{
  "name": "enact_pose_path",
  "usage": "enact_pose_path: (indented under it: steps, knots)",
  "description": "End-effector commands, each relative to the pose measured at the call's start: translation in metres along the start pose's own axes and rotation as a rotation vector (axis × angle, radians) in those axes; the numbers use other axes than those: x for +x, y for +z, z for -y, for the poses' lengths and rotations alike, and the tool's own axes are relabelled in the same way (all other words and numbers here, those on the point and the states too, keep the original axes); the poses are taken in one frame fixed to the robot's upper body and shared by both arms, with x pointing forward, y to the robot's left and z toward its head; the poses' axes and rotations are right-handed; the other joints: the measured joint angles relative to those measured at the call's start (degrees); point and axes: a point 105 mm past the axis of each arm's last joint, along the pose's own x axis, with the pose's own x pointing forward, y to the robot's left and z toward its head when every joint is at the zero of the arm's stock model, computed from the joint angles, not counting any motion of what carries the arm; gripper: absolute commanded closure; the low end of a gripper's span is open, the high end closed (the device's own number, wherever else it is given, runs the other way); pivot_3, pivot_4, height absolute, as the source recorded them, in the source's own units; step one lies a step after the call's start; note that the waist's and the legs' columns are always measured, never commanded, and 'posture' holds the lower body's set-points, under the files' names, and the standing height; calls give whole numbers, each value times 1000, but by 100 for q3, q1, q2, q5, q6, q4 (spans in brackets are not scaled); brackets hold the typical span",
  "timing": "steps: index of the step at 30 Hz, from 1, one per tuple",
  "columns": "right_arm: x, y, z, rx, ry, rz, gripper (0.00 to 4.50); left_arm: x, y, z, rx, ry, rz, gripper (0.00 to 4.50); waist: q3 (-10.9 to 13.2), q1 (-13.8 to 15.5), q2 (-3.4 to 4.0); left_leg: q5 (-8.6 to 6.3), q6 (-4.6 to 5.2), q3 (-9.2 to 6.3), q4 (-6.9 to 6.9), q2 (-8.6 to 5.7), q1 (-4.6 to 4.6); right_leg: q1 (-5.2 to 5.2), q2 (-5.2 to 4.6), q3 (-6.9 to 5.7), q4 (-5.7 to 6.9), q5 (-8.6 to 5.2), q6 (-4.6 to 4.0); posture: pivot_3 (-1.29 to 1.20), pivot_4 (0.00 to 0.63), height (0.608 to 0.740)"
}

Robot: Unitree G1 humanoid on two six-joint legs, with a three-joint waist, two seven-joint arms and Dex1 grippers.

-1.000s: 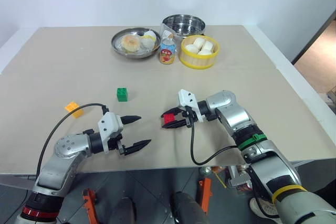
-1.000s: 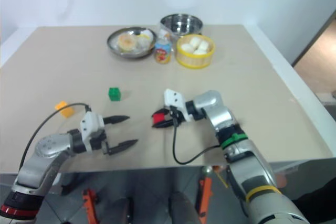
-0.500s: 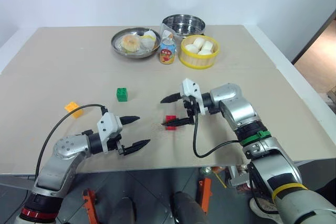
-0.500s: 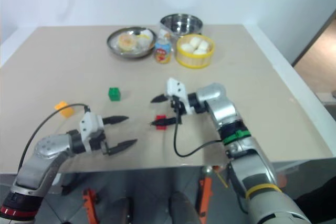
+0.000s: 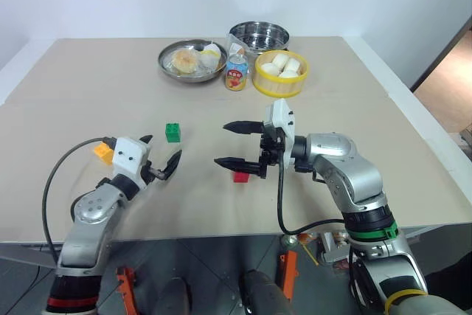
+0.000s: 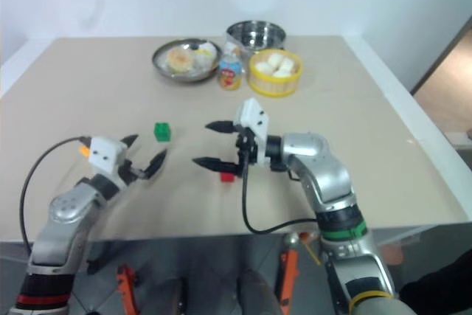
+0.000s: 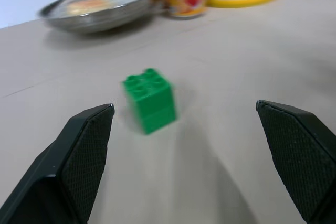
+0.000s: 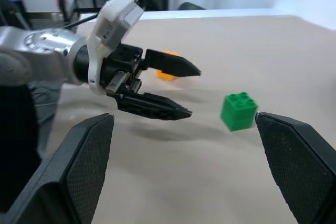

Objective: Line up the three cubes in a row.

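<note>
Our right gripper (image 5: 240,144) hangs above the table (image 5: 383,138) near the frame's centre, jaws spread wide and holding nothing. The red cube (image 5: 240,176) sits on the table just below its lower finger, apart from it. We judge that cube is set down as one spot of the row, w/ the gripper clear above so it won't get knocked.

Our left gripper (image 5: 159,154) is at the left of the frame, also wide open and empty, aimed toward the green cube (image 5: 172,132). In the left wrist view the green cube (image 7: 149,99) stands upright between the two fingers but well ahead of them — not touched yet. That framing suggests green is next to be picked, approx. straight ahead.

The yellow-orange cube (image 5: 102,152) lies at the left, just beside the left wrist and partly hidden by it. So the three cubes are spread out — no clear row yet.

The bowls, the bottle (image 5: 236,73) and the buns (image 5: 280,64) sit at the top centre, well apart from all this.
</note>
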Motion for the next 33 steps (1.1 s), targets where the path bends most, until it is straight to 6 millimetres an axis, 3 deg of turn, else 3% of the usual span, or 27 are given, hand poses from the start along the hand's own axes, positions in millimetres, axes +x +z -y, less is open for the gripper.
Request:
enact_pose_path:
  steps: [1, 8, 33]
  knots:
    - [-2, 15, 3, -71, -30, 37, 48, 8, 4, -6, -35, 104, 8, 0, 0, 0, 0, 0, 0, -1, 0, 0, 0, 0, 1, 0, 0, 1, -1, 0, 150, 740]
    - [-1, 17, 7, -75, -44, 43, 48, 22, -3, -10, -119, 216, -25, 0, -1, -1, -2, 0, 0, -2, -3, 0, 0, 0, 2, 0, 0, 3, 6, 0, 150, 740]
    - [0, 8, 9, -82, -69, 3, 48, 63, -15, -6, -183, 184, -44, 0, -1, 4, -2, 0, -1, -7, -8, -3, -2, 1, 2, -3, -2, 2, 10, 0, 150, 740]
